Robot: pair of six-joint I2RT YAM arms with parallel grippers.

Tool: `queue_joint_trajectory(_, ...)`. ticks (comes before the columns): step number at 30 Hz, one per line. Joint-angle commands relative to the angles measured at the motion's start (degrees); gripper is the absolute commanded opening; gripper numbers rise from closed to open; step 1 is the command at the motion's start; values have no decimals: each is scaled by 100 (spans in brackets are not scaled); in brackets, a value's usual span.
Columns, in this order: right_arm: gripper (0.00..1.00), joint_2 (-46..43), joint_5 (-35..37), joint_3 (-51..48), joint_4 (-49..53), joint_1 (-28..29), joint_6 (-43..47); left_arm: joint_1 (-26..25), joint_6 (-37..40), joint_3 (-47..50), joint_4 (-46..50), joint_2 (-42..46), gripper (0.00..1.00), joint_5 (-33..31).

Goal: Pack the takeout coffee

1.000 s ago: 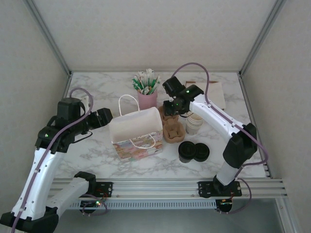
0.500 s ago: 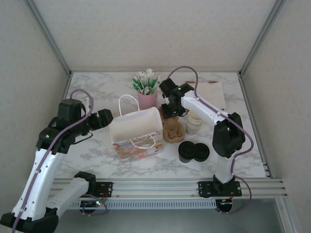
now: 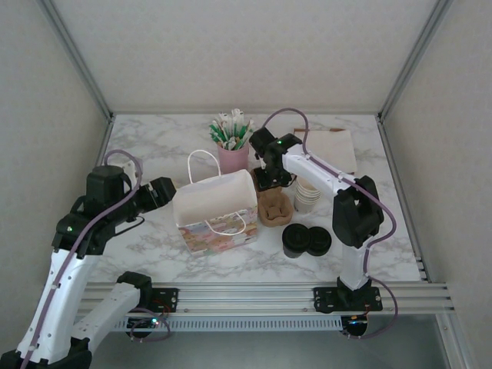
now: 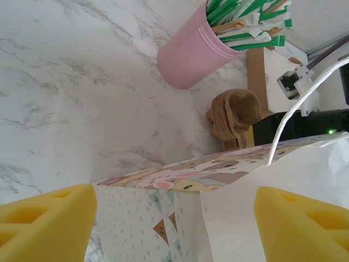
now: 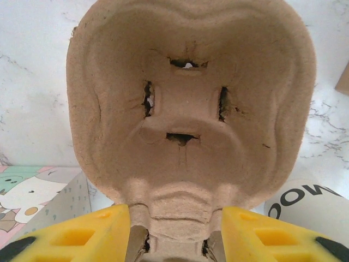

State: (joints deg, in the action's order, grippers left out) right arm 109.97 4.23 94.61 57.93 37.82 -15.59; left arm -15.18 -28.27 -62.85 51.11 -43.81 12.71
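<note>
Marble table bears a paper bag, pink cup, pulp carriers, black lids.

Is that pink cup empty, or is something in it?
Full: the pink cup holds a bunch of green and white sticks poking out above its rim, as seen in both the top and left wrist views.

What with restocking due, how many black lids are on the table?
2, side by side right of the paper bag: the left lid and the right lid. More may be stacked beneath either.
</note>
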Motion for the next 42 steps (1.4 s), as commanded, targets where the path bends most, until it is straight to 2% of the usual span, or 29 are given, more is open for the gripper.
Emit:
queue_joint_trajectory(1, 48, 97, -38, -36, 167, 67, 57, -48, -123, 62, -17, 76, 75, -87)
queue_joint_trajectory(26, 47, 174, 30, -382, 8, 103, 71, -56, -325, 71, 81, 97, 68, -38)
queue_joint_trajectory(31, 43, 115, -2, -399, -32, 105, 86, -63, -337, 66, 83, 76, 66, -42)
queue_joint_trajectory(33, 38, 62, -38, -412, -45, 107, 94, -64, -348, 74, 74, 79, 66, -49)
queue_joint_trajectory(42, 37, -257, -60, -434, -97, 107, 92, -73, -357, 63, 90, 36, 65, -111)
